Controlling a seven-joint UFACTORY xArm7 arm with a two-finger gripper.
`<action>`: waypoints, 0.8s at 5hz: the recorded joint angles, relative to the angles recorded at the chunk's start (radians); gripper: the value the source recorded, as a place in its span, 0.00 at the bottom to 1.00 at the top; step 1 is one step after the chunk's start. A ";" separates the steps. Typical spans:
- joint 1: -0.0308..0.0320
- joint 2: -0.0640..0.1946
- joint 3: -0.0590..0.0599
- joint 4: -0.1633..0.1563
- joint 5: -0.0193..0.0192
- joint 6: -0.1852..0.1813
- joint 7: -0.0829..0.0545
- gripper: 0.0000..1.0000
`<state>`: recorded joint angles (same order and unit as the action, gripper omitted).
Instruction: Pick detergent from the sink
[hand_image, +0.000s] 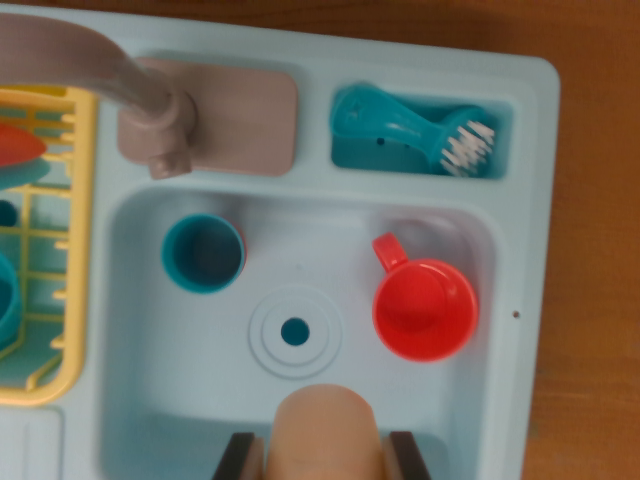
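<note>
The detergent (325, 432) is a tan, round-topped bottle at the bottom middle of the wrist view, over the near part of the pale blue toy sink's basin (200, 380). My gripper (325, 458) is shut on it. One dark finger (240, 458) presses against the bottle's left side and the other presses against its right side. The lower part of the bottle is cut off by the frame edge, but it hangs in the air above the basin floor.
Inside the basin are a teal cup (203, 254), a red mug (424, 308) and the drain (295, 331). A grey faucet (150, 100) arches at the back left. A teal brush (415, 128) lies in the back tray. A yellow dish rack (70, 250) sits left; the wooden table (590, 300) shows right.
</note>
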<state>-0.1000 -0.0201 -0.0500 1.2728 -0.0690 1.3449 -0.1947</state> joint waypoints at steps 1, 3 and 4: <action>0.0004 -0.011 0.000 0.031 0.0007 0.042 -0.002 1.00; 0.0007 -0.021 0.001 0.059 0.0013 0.080 -0.004 1.00; 0.0010 -0.030 0.001 0.085 0.0019 0.115 -0.006 1.00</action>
<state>-0.0989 -0.0504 -0.0491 1.3577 -0.0671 1.4600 -0.2008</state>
